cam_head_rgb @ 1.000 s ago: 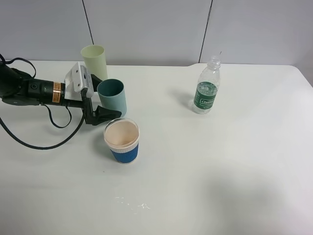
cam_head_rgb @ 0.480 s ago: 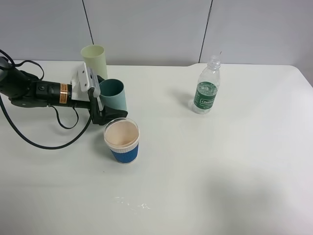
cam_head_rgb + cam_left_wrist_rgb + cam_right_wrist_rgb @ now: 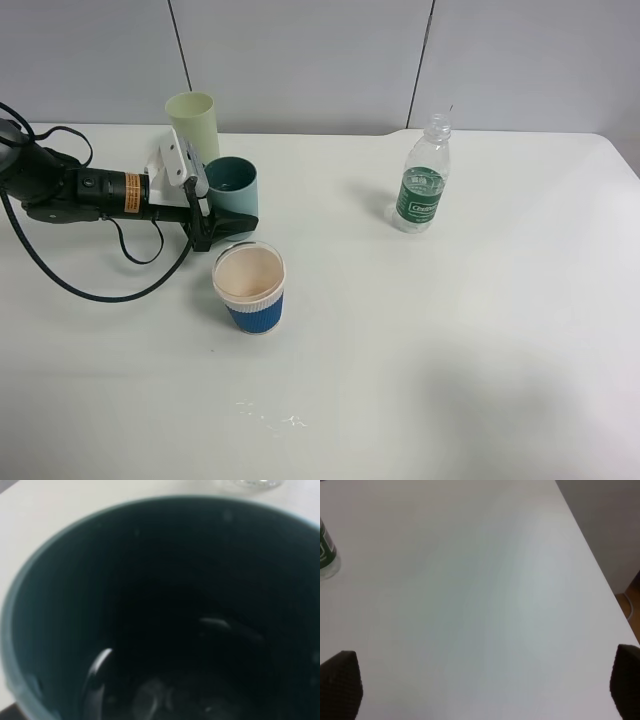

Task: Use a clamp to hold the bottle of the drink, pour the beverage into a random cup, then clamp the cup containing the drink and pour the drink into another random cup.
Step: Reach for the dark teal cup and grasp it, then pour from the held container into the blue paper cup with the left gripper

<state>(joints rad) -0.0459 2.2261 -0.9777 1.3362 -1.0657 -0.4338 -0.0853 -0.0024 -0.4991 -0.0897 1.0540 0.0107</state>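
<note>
A: Starting from the left. What is the arm doing?

B: The left arm (image 3: 70,188) is reaching in low from the worktop's (image 3: 450,350) left edge, lying nearly level, black cables looping beside it. An orange sticker (image 3: 131,191) is wrapping the wrist; its print is too small to read.

A: And the left gripper (image 3: 212,212)?

B: It is pinching the teal cup (image 3: 236,200), jaws nearly shut, one finger showing in front of the cup low down. The cup is standing upright toward the far left part of the worktop, base on the surface.

A: How is that cup looking?

B: Plain, straight-sided, darker inside. The left wrist camera is looking straight into its mouth; faint glints are showing at the bottom, but I cannot tell whether that is liquid.

A: Neighbours?

B: The pale yellow-green tumbler (image 3: 194,122) is standing just behind it, nearer the far edge. The blue-banded cup (image 3: 250,290) is sitting just in front, toward the near edge, beige inside, apart from the gripper.

A: Further right?

B: The bottle (image 3: 422,180) is standing upright and uncapped, right of centre, toward the far edge. Its green label is carrying white lettering, too small to read.

A: The right gripper (image 3: 482,690)?

B: It is showing only in its own wrist view, hovering over bare worktop near the right edge, fingertips spread wide, gripping nothing.
</note>
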